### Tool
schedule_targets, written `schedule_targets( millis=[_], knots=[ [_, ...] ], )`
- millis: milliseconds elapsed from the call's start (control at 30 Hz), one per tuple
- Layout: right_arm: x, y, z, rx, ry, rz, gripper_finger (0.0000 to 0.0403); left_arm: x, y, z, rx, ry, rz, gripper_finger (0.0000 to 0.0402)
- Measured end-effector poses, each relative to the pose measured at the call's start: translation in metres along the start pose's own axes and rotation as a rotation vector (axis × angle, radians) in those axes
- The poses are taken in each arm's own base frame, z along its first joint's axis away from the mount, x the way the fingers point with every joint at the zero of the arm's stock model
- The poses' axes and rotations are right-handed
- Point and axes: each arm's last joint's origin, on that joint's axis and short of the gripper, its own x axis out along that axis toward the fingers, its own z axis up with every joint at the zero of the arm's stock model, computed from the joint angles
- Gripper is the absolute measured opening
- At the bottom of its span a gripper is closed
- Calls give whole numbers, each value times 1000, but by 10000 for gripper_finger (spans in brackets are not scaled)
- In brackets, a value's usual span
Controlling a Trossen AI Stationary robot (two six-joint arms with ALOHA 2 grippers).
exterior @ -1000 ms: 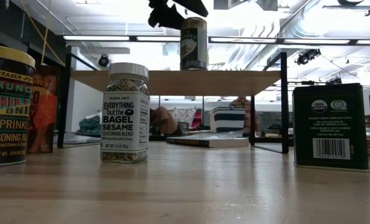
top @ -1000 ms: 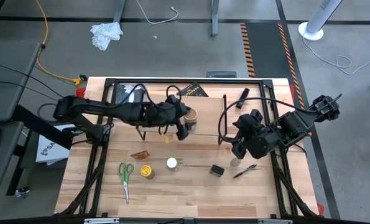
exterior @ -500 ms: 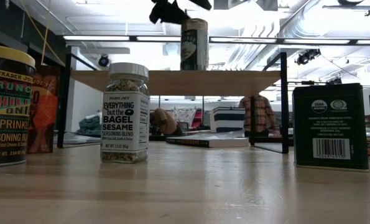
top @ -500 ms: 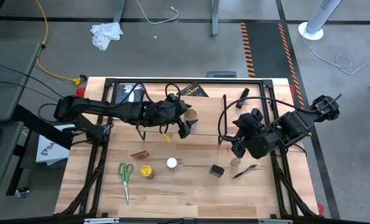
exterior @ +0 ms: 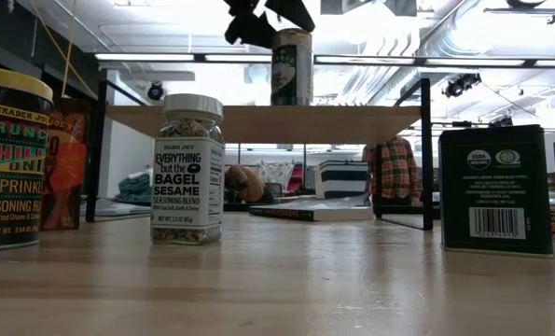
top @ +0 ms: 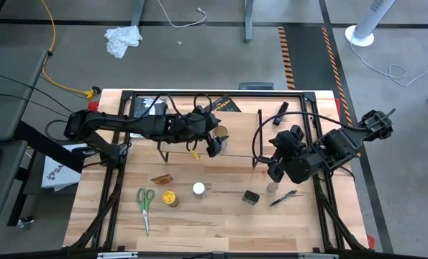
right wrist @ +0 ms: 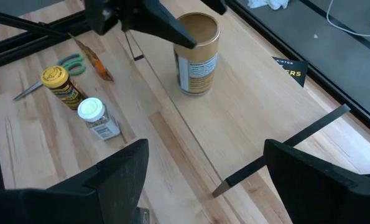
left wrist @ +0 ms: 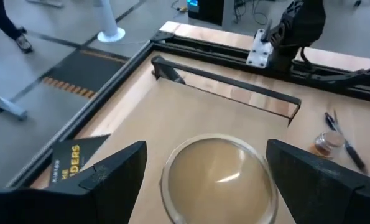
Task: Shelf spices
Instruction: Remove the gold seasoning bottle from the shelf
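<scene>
The wide tan round jar (top: 219, 133) stands upright on its base on the shelf's clear top (top: 242, 138), also seen in the low view (exterior: 291, 65). My left gripper (left wrist: 206, 146) is open just above it, with a finger on either side of the lid (left wrist: 219, 177) and a gap to each. My right gripper (top: 275, 170) is open and hovers near the shelf's right legs, above the tiny brown jar (top: 272, 188). On the table stand the yellow-lidded jar (top: 170, 198), the white-lidded jar (top: 198, 189) and the black tin (top: 251, 197). The orange-brown packet (top: 162, 178) lies there too.
Green-handled scissors (top: 144, 201) lie near the table's left. A black marker (top: 283, 198) lies beside the tiny brown jar. A book (top: 224, 106) lies behind the shelf. The black frame (top: 199, 93) edges the table. A person in a plaid shirt (exterior: 395, 173) stands in the room beyond.
My left gripper has shifted a little toward the far edge over the tan jar, staying open. The jar has kept its place on the shelf. The person in the room behind has walked to the right.
</scene>
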Motion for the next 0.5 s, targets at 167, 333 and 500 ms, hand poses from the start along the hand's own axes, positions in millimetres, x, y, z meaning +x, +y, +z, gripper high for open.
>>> schedule_targets(
  millis=[167,333,500],
  knots=[
    [0,0,0,1,-1,1,315,9,-1,-5,-22,40,-31,326],
    [0,0,0,1,-1,0,315,15,-3,-10,-17,62,-27,326],
    [0,0,0,0,-3,-1,315,17,-5,-12,4,80,-61,324]
  ],
)
